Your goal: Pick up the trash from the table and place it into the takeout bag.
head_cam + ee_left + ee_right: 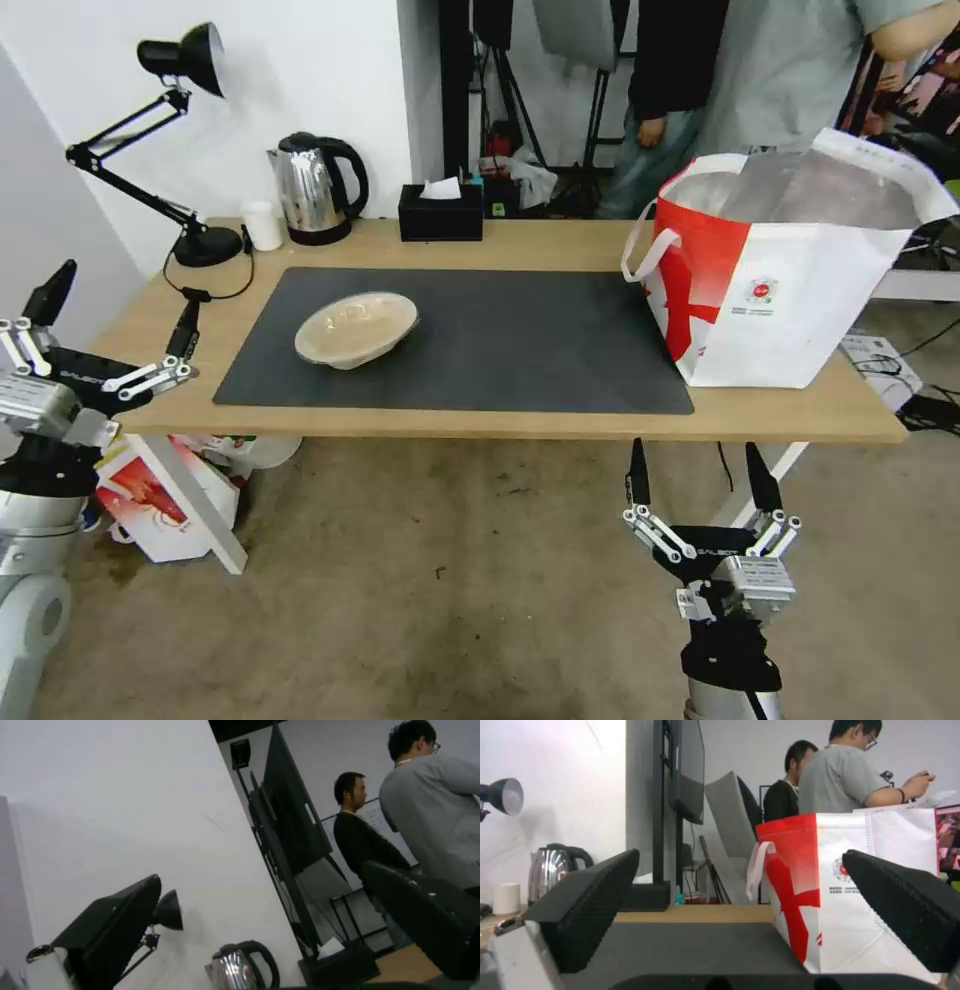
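Left tool [110,315] hangs off the worktop's [560,240] left end, fingers wide, empty. Beige bowl [356,328] sits upright on the grey mat [520,340], left of centre. Takeout bag [790,270] stands at the right end. Right tool [703,478] hovers below the near edge, wide, empty.

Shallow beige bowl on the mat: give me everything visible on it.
The shallow beige bowl is round with a wide rim, pale and matte, perhaps pulp or paper, with faint whitish residue inside. It sits upright, its opening facing up, on the left part of the large dark grey mat. Only the mat touches it; both grippers are away from it.
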Robot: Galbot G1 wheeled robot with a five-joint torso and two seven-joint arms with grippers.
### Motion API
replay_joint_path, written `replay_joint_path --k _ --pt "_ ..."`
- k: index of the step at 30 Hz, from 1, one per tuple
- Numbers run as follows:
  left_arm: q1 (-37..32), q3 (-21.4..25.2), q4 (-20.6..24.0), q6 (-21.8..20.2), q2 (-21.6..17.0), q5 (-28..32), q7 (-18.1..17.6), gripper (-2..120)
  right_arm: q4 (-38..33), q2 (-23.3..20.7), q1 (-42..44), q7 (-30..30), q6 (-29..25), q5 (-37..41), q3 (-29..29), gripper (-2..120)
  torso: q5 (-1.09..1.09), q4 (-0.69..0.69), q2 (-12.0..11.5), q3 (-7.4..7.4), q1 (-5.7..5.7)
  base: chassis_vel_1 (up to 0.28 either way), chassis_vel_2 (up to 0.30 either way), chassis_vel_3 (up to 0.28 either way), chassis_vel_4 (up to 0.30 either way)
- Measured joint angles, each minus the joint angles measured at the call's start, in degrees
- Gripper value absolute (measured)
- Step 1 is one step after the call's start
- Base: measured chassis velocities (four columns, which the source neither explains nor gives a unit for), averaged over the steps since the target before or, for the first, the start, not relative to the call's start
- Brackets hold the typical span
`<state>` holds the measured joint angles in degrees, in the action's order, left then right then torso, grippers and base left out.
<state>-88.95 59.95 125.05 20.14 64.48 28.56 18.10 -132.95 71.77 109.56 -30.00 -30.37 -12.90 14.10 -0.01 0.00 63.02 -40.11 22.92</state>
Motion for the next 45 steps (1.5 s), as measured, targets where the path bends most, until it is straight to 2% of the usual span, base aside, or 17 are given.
replay_joint_path --k 18,27,33,45 --pt "1.3 -2.0 -4.1 -1.3 -5.7 3.8 3.4 100 0.0 0.0 0.0 0.0 0.0 0.0 0.0 100 0.01 0.0 0.0 0.0 0.0 0.0 0.0 0.0 0.0" --pt "3.3 -4.3 -7.9 -1.2 -11.0 4.0 5.4 100 0.0 0.0 0.0 0.0 0.0 0.0 0.0 100 0.0 -0.01 0.0 0.0 0.0 0.0 0.0 0.0 0.0" --pt "5.4 -6.7 -9.7 -1.4 -11.4 4.5 5.5 100 0.0 0.0 0.0 0.0 0.0 0.0 0.0 100 0.0 -0.01 0.0 0.0 0.0 0.0 0.0 0.0 0.0" --pt "9.1 -10.7 -11.5 -3.0 -9.8 4.7 5.6 100 0.0 0.0 0.0 0.0 0.0 0.0 0.0 100 0.01 0.0 0.0 0.0 0.0 0.0 0.0 0.0 0.0"
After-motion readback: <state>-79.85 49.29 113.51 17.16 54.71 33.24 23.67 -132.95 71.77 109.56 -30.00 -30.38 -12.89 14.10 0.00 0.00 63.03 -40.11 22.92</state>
